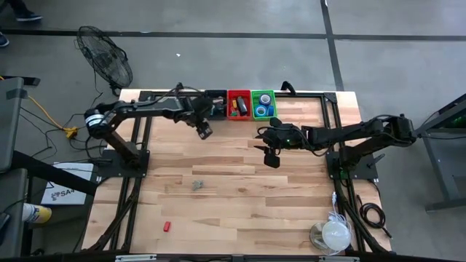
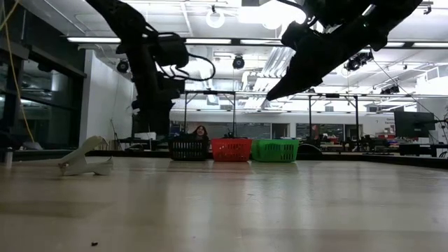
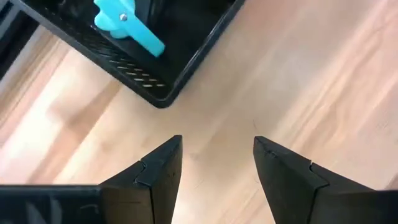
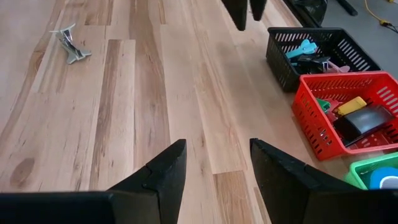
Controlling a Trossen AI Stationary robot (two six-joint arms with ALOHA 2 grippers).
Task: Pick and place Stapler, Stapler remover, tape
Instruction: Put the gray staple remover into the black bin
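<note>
**Stapler remover still out on the table; baskets mostly filled**

Stapler remover [image 1: 197,185], a pale metal claw-shaped piece, lies alone on the bare wood of the table [image 1: 240,211], well apart from both arms. Same piece shows in the right wrist view [image 4: 71,43] and in the low view [image 2: 82,159], resting on its side.

Three baskets stand in a row at the far edge. Black basket [image 1: 215,104] holds turquoise and pink pieces, likely removers already sorted. Red basket [image 1: 238,103] holds a dark stapler [image 4: 360,121] with a yellow item beside it. Green basket [image 1: 263,104] holds blue tape rolls [image 1: 263,110].

Left gripper [image 1: 204,131] hovers just beside the black basket, fingers spread apart, nothing between them. Right gripper [image 1: 271,157] hangs over mid-table near the green basket, fingers likewise parted and empty.

A small red object [image 1: 167,226] lies near the front edge; too small to identify, so whether it belongs to the task is unclear.

Judgement: sorting is well advanced. At least one remover is left to pick and carry to the black basket. Neither arm carries anything now.
</note>
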